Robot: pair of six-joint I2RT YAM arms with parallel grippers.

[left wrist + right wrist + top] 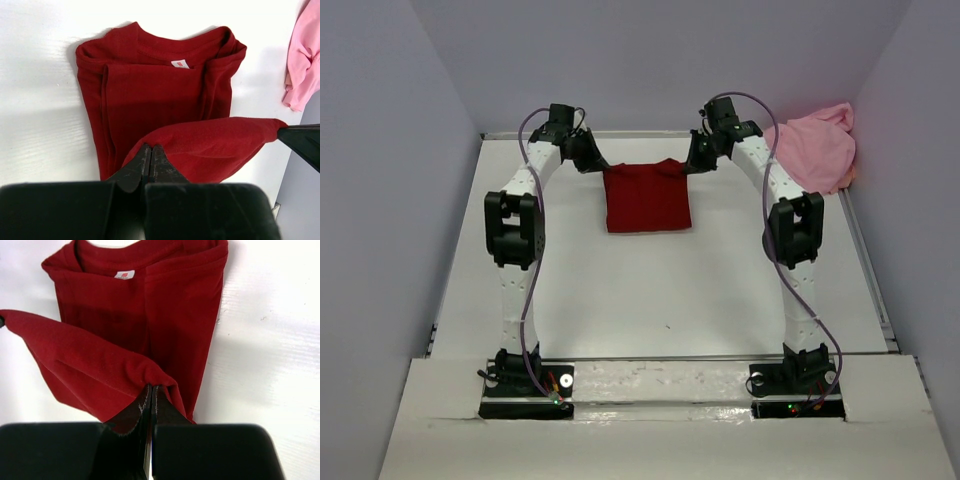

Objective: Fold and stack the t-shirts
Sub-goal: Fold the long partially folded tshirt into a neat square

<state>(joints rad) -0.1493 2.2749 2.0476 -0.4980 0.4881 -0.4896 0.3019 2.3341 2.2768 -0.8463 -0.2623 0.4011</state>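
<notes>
Two t-shirts are in view. The dark red t-shirt (647, 197) lies at the far middle of the white surface (650, 300), folded into a narrow upright rectangle with its sides turned in. Its collar and a small white label (180, 63) face up. The end of the shirt away from the collar is raised off the rest and stretched into a taut band between the two arms.

The left fingers (142, 162) are pressed together on one corner of that raised band, with red cloth pinched between their tips. The right fingers (140, 407) are closed just as tightly on the other corner. In the overhead view the left fingers (592, 160) sit at the shirt's far left corner and the right fingers (698, 158) at its far right corner, both arms reaching across the surface from the near edge.

The pink t-shirt (815, 150) lies crumpled in a loose heap in the far right corner of the surface, against the wall and well apart from the red one. Part of it shows at the right edge of the left wrist view (305, 55).
</notes>
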